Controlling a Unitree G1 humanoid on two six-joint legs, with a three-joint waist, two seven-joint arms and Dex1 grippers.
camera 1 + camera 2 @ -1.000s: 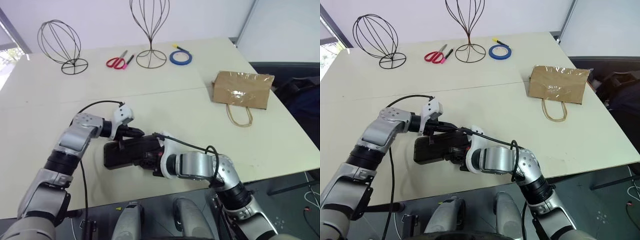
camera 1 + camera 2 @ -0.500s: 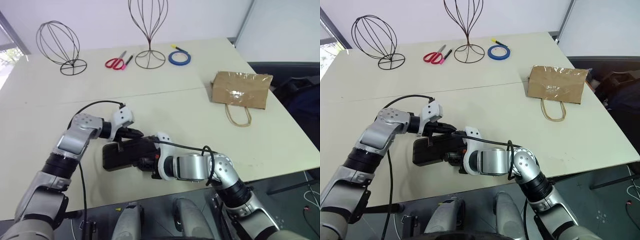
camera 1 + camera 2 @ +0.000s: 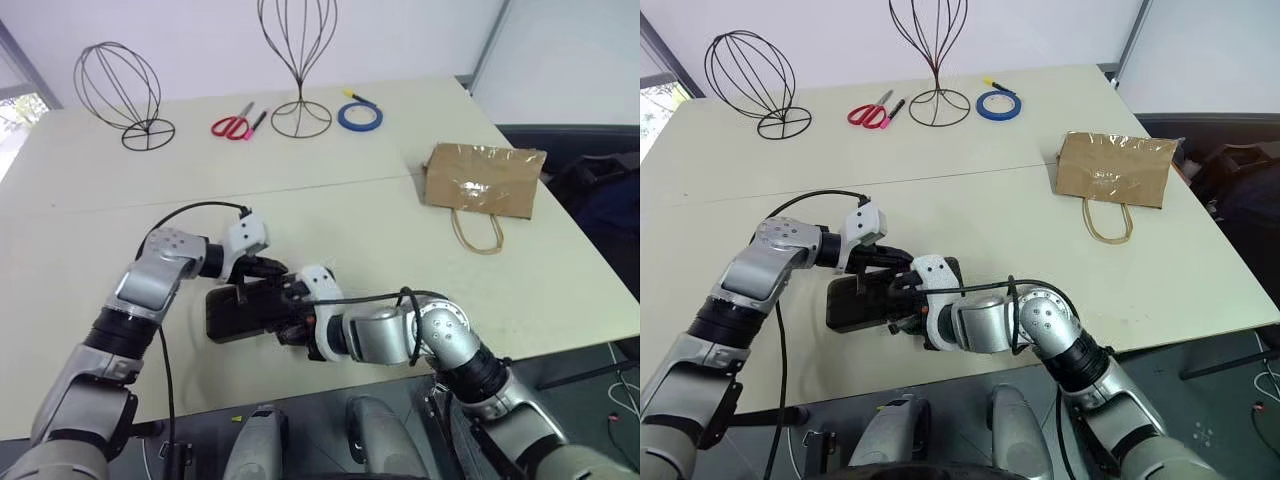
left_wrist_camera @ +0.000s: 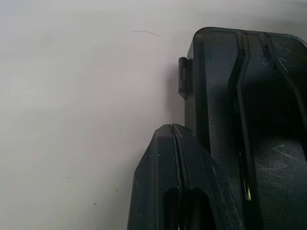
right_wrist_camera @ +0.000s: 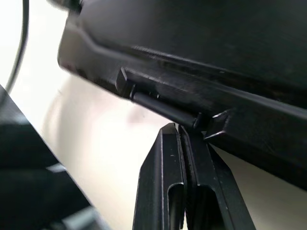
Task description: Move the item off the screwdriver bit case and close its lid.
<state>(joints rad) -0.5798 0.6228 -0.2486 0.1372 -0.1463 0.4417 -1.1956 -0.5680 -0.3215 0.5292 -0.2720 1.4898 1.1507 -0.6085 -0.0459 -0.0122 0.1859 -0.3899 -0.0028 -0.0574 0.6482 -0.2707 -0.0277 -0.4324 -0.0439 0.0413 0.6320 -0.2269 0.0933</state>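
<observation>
The screwdriver bit case (image 3: pixel 240 310) is a flat dark box near the table's front edge, with its lid (image 4: pixel 254 110) lying down on it. Both grippers are at the case. My left gripper (image 3: pixel 281 268) is shut, with its tips at the case's far edge beside a small hinge (image 4: pixel 182 81). My right gripper (image 3: pixel 291 324) is also shut, and its tips (image 5: pixel 176 128) press against the case's near edge, under a pin and tab (image 5: pixel 158 103). The item, a brown paper bag (image 3: pixel 486 179) with loop handles, lies flat on the table far off to the right, clear of the case.
At the table's far side stand two wire head forms (image 3: pixel 118 92) (image 3: pixel 301 60). Near them lie red scissors (image 3: pixel 232 125), a marker (image 3: pixel 259 119) and a blue tape roll (image 3: pixel 360 116). The table's front edge (image 3: pixel 330 385) runs just in front of the case.
My right wrist has rolled, bringing its white housing up over the case's right end. Both hands have stayed at the case, and the bag has not moved.
</observation>
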